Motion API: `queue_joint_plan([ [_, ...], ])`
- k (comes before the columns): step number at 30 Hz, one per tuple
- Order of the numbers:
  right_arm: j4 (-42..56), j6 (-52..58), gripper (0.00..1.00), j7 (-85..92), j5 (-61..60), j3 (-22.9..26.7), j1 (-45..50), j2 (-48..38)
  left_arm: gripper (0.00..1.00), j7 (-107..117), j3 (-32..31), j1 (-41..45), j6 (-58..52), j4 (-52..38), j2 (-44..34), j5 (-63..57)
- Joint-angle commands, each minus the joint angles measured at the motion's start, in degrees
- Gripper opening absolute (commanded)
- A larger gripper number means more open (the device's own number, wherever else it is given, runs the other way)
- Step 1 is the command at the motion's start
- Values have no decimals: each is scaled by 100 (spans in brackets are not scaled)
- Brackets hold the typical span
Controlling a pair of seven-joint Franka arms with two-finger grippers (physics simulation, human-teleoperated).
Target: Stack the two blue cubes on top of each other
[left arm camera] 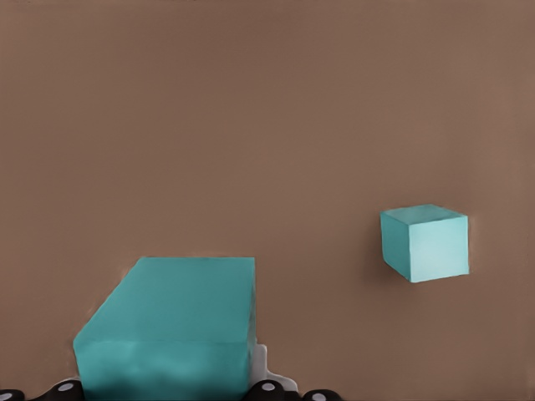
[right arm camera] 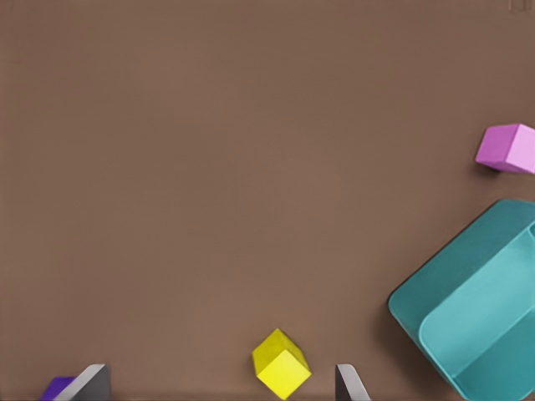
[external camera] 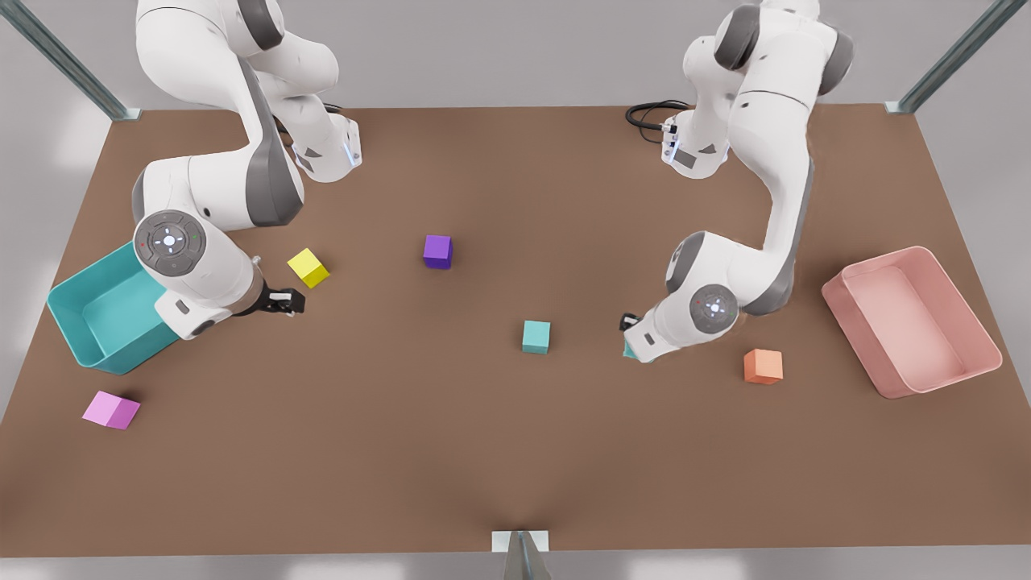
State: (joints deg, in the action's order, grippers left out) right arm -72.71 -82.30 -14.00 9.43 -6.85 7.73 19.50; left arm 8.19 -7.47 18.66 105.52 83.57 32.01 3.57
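The left tool (external camera: 632, 342) is clenching one blue cube (left arm camera: 171, 326), with the other blue cube (external camera: 536, 337) sitting nearby toward the front view's left, while the right tool (external camera: 291, 301) is waiting open beside the yellow cube (external camera: 308, 267).

First cube (left arm camera: 167, 326) right at left gripper (external camera: 629, 340); second cube (external camera: 536, 336) apart, toward front view's left. Third cube (external camera: 308, 267) just beside right gripper (external camera: 294, 301); bin (external camera: 80, 322) opposite side.

2 white arms with grey joints, black cables.
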Motion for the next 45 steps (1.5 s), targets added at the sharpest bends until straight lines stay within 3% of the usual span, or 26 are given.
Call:
queue_joint_plan([
  [1, 3, 4, 100, 477, 6, -1, 0, -7, 66, 3962, -44, 436, -419, -623, 534, 3],
  [5, 3, 4, 100, 477, -2, -1, 0, -7, 66, 4832, -44, 1087, -111, -878, 982, 21],
  [22, -24, 4, 100, 477, 24, 8, 9, -7, 66, 4955, -176, 1316, 311, -1115, 1501, 29],
  [23, -15, 4, 100, 477, 24, -1, 9, -7, 88, 4947, -185, 1316, 328, -1115, 1501, 29],
  [24, -24, 4, 100, 477, 24, -1, 9, -7, 100, 4947, -176, 1316, 364, -1115, 1510, 29],
  [35, -15, 4, 100, 477, 15, -1, 9, -7, 100, 4955, -176, 1272, 302, -1133, 1404, 47],
  [41, -24, 74, 100, 1321, -20, 26, -255, -499, 100, 4938, -176, 1131, -400, -1317, 1150, 65],
  [43, -24, 153, 100, 1338, -81, 26, -255, -587, 100, 4175, -88, 280, -2368, -1440, 52, -84],
  [45, -24, 171, 100, 1330, -81, 26, -255, -596, 100, 1375, -70, -976, -3564, -2319, -169, -453],
])
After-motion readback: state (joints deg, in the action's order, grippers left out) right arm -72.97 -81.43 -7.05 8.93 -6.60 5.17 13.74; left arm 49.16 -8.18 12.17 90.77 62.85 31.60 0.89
